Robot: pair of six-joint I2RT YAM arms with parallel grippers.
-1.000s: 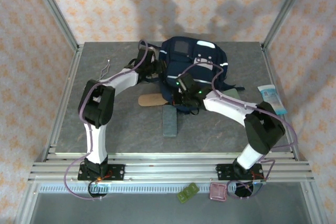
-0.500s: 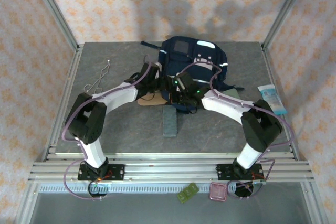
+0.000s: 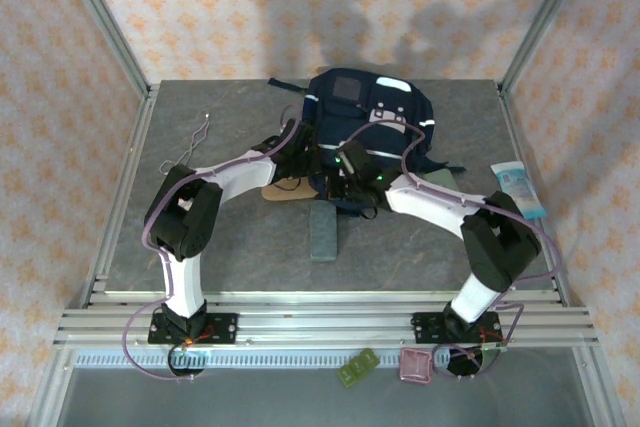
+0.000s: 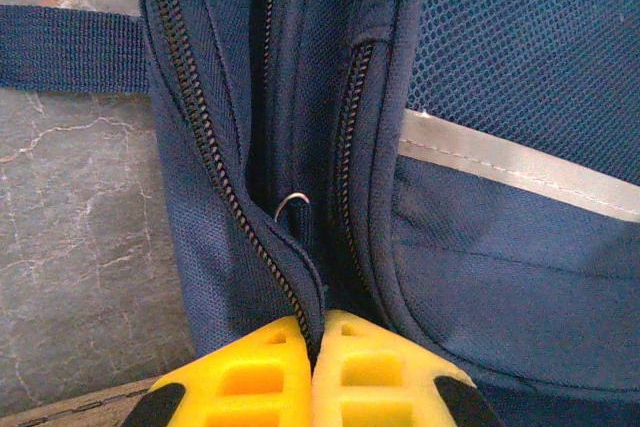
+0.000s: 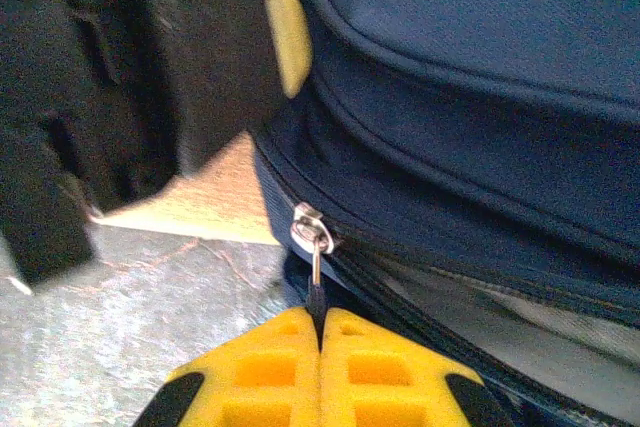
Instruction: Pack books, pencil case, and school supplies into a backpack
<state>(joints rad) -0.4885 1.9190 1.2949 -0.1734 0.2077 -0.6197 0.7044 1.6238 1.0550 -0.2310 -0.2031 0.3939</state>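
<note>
The backpack is what both my grippers are on.

Left gripper [image 4: 312, 347]: yellow tips pressed together at bottom centre of the left wrist view, w/ a fold of navy fabric beside the zip teeth [image 4: 205, 137] nipped btwn them. Just above the tips a small wire ring [image 4: 292, 202] sits in the dark gap btwn two zip tracks. A grey reflective stripe [image 4: 510, 162] crosses the right half under blue mesh. A dark strap [image 4: 60, 47] runs off at upper left over the grey marbled table [image 4: 80, 237].

Right gripper [image 5: 320, 332]: also closed, at bottom centre of the right wrist view. Tips are clamped on the thin zip pull [image 5: 316, 292], which hangs from a silver slider [image 5: 309, 227]. Navy backpack takes up the top & right of that view. My left gripper's dark body is at upper left, w/ the tan case [image 5: 200, 202] lying on the table below it, just beside the bag's edge.

Top view: backpack lies upper centre, and both grippers meet at its near-left edge, mid-frame. A grey-blue flat case [image 3: 324, 232] lies below centre, apart from the bag. A pale blue-and-white packet [image 3: 519, 190] is at the table's right edge, and a thin bent wire [image 3: 190, 147] is at upper left.
</note>
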